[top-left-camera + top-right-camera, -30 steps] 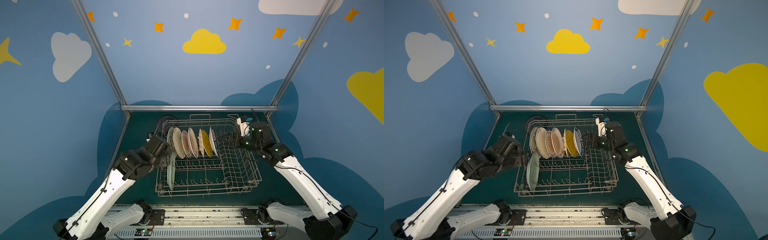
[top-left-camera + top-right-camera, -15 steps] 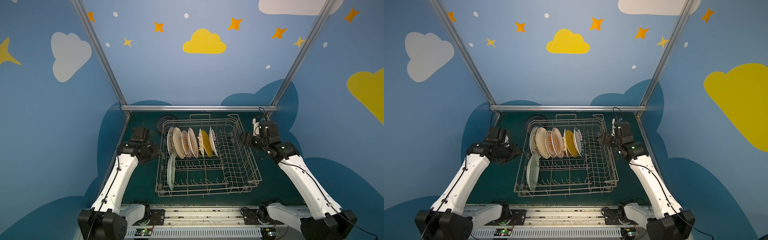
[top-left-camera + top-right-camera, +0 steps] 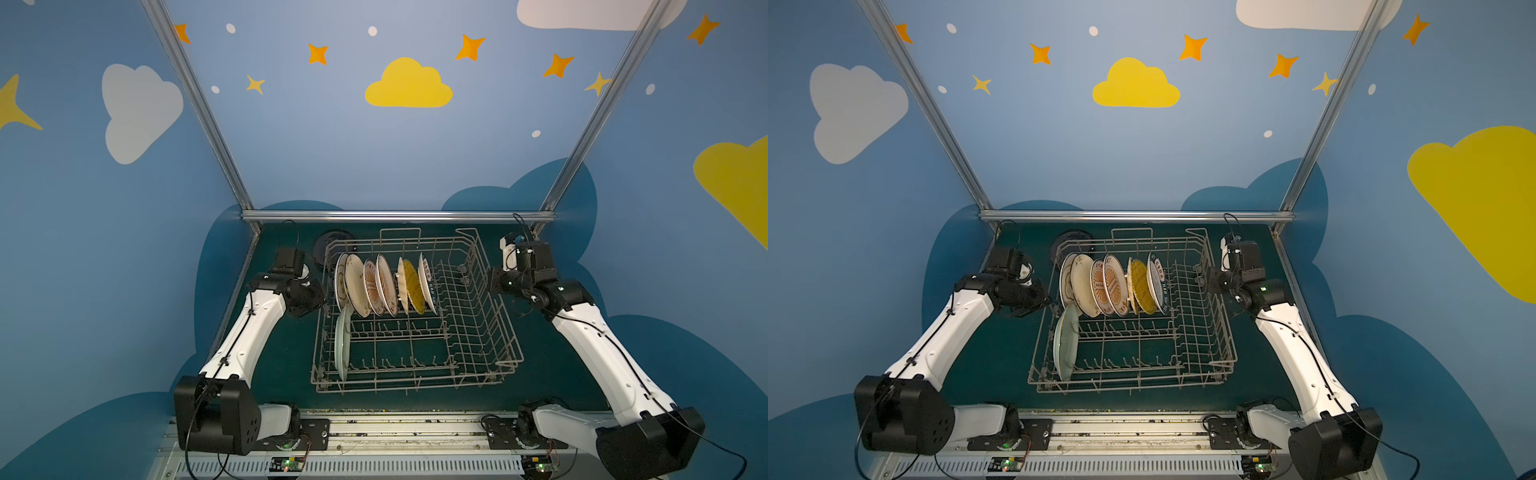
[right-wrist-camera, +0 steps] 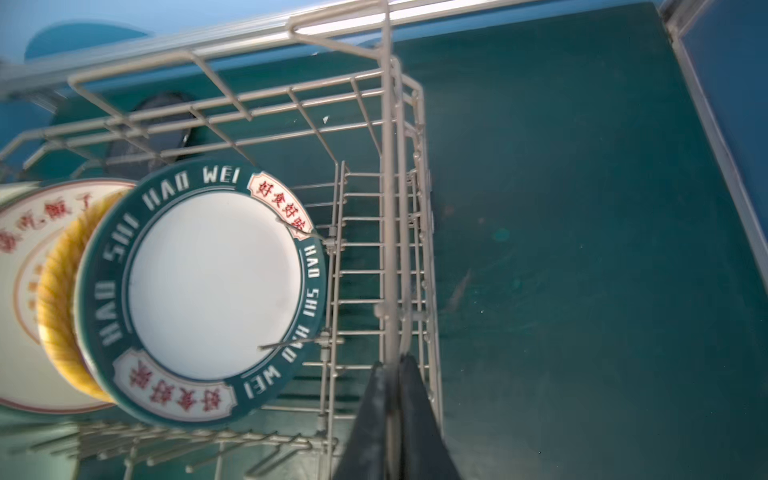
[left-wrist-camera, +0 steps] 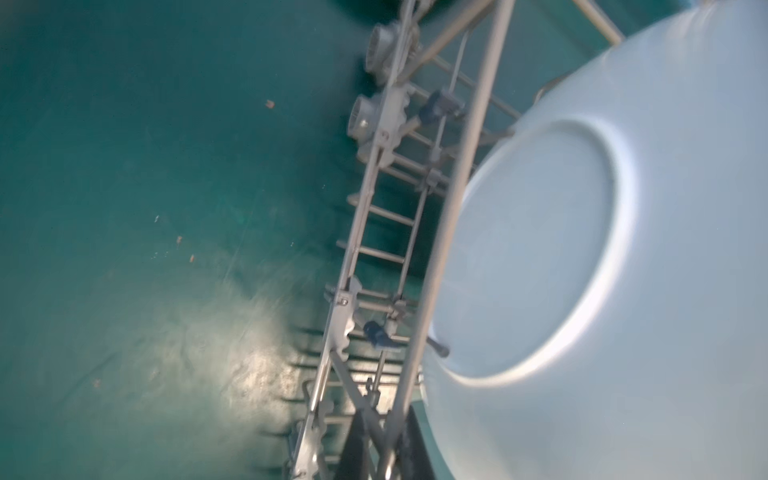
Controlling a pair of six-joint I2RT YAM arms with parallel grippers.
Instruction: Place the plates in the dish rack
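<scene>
grip: left gripper [image 5: 380, 419] and right gripper [image 4: 392, 365] each clamped on dish rack [image 3: 415, 382] side rims | plates [image 3: 384, 286] upright in rear row, green plate [image 3: 341, 345] front-left, black plate [image 3: 328, 249] on tabletop behind rack | risk: uneven tug tilts rack, plates tip or clash

Dish rack [image 3: 490, 332]: grey coated wire, smooth, dull satin finish. Lettered plate [image 4: 214, 286]: looks like glazed ceramic, glossy white centre, dark green rim. Yellow plate [image 3: 412, 286], at its 9 o'clock in a top view: woven-looking texture, less sheen. Pale plate [image 5: 582, 249]: smooth back, soft gloss. Table mat [image 4: 582, 249]: dark green, mostly matt, scuffed and speckled. My right claw's fingers [image 4: 374, 415]: matt black. Frame rail [image 3: 395, 215], at the rack's 12 o'clock: bare brushed metal.
</scene>
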